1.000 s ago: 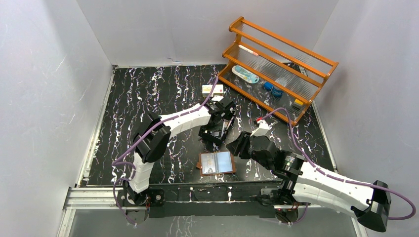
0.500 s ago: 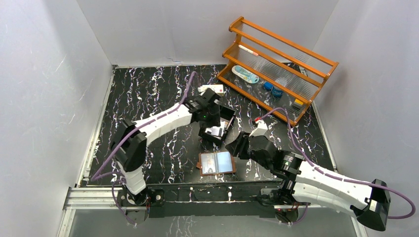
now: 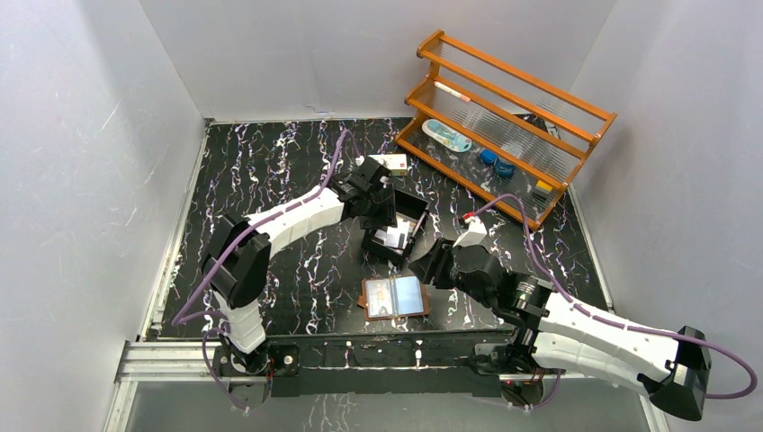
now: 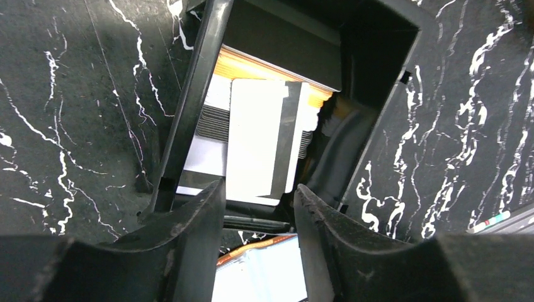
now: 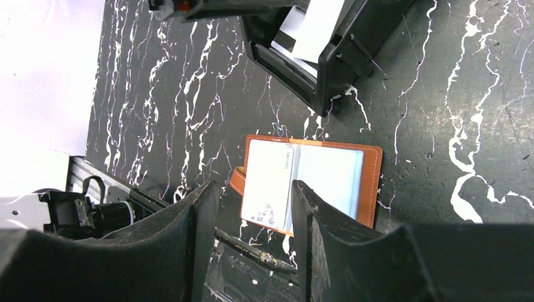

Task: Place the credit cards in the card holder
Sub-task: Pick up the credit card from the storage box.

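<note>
Drawn back since a second ago, the left jaws hang over the black tray [image 4: 189, 107] where the cards [image 4: 258, 145] lean, straddling one; gripping or not, I cannot tell. Right jaws gape empty near the open wallet [image 5: 373, 182]. Thin, stiff, likely slick: pinch the edges.

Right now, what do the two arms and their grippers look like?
The left arm and right arm have white shells with black joint housings. A purple cable runs along each. The left gripper and right gripper each have two thick, matte black fingers.
</note>
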{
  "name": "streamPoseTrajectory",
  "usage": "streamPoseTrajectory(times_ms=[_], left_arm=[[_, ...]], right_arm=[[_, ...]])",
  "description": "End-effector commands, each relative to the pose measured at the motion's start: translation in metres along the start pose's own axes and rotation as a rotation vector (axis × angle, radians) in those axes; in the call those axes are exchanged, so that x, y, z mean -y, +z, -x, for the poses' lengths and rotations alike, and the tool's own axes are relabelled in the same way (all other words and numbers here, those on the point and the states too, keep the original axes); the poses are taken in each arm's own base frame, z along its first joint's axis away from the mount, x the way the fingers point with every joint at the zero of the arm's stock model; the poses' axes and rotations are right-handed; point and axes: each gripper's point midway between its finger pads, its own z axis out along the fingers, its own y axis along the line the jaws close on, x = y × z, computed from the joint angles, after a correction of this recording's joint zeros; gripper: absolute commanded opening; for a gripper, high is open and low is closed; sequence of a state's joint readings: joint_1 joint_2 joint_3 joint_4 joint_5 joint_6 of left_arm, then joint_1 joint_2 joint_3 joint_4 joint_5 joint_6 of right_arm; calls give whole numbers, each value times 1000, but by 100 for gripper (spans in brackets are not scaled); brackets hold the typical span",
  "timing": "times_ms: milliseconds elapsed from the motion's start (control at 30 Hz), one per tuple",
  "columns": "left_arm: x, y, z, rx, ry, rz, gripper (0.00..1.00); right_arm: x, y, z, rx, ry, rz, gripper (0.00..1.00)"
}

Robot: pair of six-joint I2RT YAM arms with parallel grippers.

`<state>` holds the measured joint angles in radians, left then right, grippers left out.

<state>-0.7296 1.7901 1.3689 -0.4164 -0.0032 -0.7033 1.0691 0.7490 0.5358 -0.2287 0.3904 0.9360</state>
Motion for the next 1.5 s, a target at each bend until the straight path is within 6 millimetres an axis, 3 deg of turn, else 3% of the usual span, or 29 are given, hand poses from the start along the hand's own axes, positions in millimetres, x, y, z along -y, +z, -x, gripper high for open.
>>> streamPoseTrajectory(times_ms=[0, 133, 300, 400, 833, 1067, 1267, 1467], left_arm=[[-1, 7, -6, -22, 33, 2, 45], [-4, 17, -14, -47, 37, 13, 47], [-5, 24, -22, -68, 25, 11, 47], [-7, 25, -26, -72, 17, 12, 48], [-4, 33, -37, -88, -39, -32, 48], [18, 22, -31, -68, -85, -141, 45], [41, 8, -18, -26, -127, -243, 39], [49, 7, -12, -6, -148, -281, 35]], right_arm=[[-24, -6, 24, 68, 20, 61, 54], [-19, -3, 24, 78, 4, 43, 54], [0, -4, 57, 205, -106, -101, 56], [0, 2, 67, 220, -141, -138, 57], [22, 48, 62, 125, 0, -60, 51], [32, 73, 55, 71, 59, -39, 46], [42, 78, 42, 48, 83, -44, 43], [43, 76, 41, 51, 85, -42, 42]])
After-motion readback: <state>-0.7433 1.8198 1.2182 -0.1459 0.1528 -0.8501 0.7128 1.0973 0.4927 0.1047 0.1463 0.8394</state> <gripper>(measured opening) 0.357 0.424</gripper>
